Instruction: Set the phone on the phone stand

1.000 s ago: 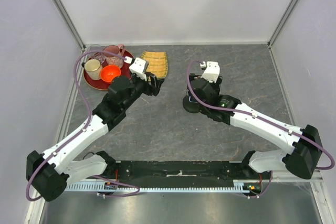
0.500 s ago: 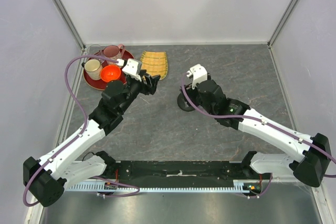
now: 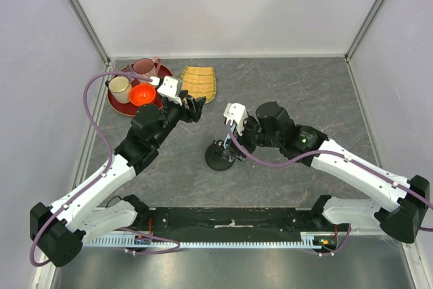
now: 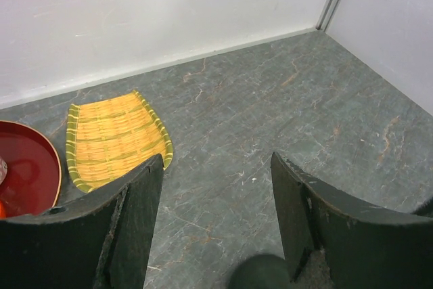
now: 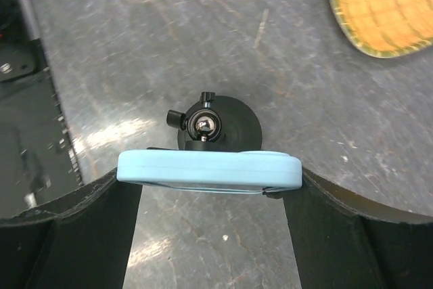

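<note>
Table (image 3: 298, 86); phone stand (image 3: 217, 160) well apart from walls (image 3: 223, 11); right gripper (image 5: 211, 184) holds phone (image 5: 210, 169).

No text, label, brand, number or sign legible in any view. Plain blue edge on the phone (image 5: 210, 170) close by the stand (image 5: 237, 118), unmarked. Blank too the stand itself, all black.

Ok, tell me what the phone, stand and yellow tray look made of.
The phone edge: matte light-blue, soft-looking, probably a silicone or plastic case. The stand: matte black, likely plastic; its ball head gleams like metal. The tray: woven yellow strips, looks like bamboo.
</note>
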Controlling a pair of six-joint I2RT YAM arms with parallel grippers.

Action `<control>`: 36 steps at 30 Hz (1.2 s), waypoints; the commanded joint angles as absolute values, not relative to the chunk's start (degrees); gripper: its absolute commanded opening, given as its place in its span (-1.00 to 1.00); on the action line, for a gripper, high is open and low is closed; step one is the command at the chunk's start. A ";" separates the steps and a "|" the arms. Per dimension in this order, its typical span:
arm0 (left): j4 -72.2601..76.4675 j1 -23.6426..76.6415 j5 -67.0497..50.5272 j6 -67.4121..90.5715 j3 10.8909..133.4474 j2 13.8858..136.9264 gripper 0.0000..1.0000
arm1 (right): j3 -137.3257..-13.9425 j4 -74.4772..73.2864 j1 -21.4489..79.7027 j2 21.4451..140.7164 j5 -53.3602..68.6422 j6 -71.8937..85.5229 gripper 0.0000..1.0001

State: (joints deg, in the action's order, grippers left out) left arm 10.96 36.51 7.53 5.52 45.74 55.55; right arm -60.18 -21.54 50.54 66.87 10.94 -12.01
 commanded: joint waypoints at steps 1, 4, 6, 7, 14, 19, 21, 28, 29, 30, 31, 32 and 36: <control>14.33 36.74 9.49 5.71 45.53 54.76 0.41 | -66.88 -22.58 50.80 65.12 24.59 -16.61 -1.00; 14.33 36.74 9.41 5.80 45.61 55.11 0.41 | -68.03 -25.74 50.89 65.39 32.85 -18.36 -1.00; 14.33 36.74 8.79 5.80 45.70 55.11 0.41 | -67.85 -27.51 50.89 65.22 37.85 -19.16 -1.00; 14.33 36.74 8.79 5.80 45.62 55.19 0.41 | -67.68 -27.94 50.89 64.87 38.75 -19.42 -1.00; 14.33 36.74 8.53 5.89 45.62 55.99 0.41 | -64.60 -26.28 52.99 62.67 35.95 -17.23 -1.00; 14.41 36.74 8.35 5.98 45.70 56.60 0.41 | -63.98 -26.36 54.84 61.87 33.15 -17.14 -1.00; 14.50 36.74 8.44 5.89 45.62 56.69 0.41 | -63.99 -26.45 55.54 62.05 32.17 -17.14 -1.00; 14.50 36.74 8.00 5.89 45.70 56.95 0.40 | -62.49 -24.97 56.25 61.00 29.01 -16.61 -1.00; 14.50 36.74 8.17 5.89 45.62 56.78 0.40 | -62.23 -24.87 56.25 60.91 28.22 -16.44 -1.00; 14.50 36.74 8.26 5.89 45.62 56.86 0.40 | -62.05 -24.70 56.34 60.91 27.86 -16.35 -1.00; 14.50 36.74 8.26 5.89 45.62 56.87 0.40 | -61.88 -24.70 56.25 60.91 27.69 -16.17 -1.00; 14.50 36.74 8.17 5.98 45.70 56.95 0.40 | -61.96 -24.61 56.25 61.00 27.69 -16.08 -1.00; 14.50 36.74 8.08 5.89 45.62 56.78 0.40 | -61.26 -24.26 56.42 60.82 27.08 -15.73 -0.96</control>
